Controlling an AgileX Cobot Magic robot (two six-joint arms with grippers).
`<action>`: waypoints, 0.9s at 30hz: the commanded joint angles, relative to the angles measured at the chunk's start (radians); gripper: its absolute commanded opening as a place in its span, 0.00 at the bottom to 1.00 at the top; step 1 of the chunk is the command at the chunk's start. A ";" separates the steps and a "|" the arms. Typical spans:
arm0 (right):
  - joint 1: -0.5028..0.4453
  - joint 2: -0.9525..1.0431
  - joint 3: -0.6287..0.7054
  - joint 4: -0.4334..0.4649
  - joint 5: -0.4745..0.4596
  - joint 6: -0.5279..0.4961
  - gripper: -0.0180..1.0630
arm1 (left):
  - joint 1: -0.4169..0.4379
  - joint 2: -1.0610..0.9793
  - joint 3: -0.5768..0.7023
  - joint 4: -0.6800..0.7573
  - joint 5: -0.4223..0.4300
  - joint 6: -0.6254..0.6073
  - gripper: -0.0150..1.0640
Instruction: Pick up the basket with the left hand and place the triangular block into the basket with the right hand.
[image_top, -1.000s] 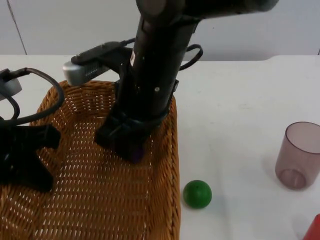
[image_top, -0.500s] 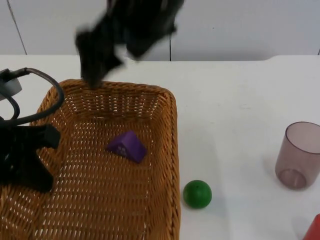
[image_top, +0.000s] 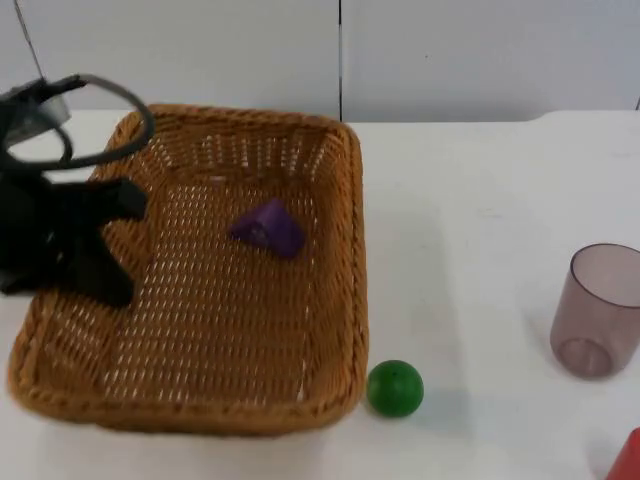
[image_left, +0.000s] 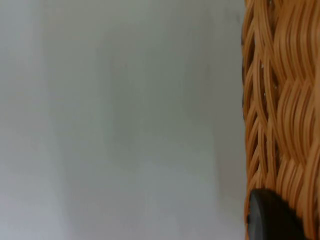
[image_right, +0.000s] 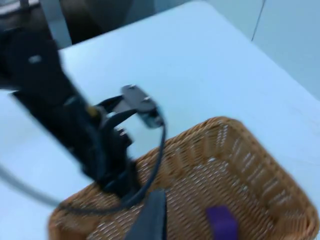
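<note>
Shifted toward the table's (image_top: 480, 200) far edge, basket (image_top: 330, 300) carries triangular block (image_top: 268, 227); left gripper (image_top: 95, 250) clamps its left rim; right gripper's state cannot be told.

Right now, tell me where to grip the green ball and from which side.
Take the green ball across its middle, from above. It is round, so any pair of opposite sides serves, but the basket stands close on one side, so a sideways approach looks cramped.

No text, label, brand, number or sign can be read in any view.
</note>
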 joint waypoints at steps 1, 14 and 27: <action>0.001 -0.077 0.100 0.006 -0.073 0.009 0.78 | 0.004 0.051 -0.065 -0.021 -0.008 0.004 0.01; 0.001 -0.437 0.443 0.010 -0.168 0.079 0.78 | 0.014 0.453 -0.436 0.005 -0.002 0.048 0.01; 0.001 -0.553 0.466 0.008 -0.165 0.084 0.78 | 0.014 0.526 -0.494 0.024 -0.010 0.048 0.43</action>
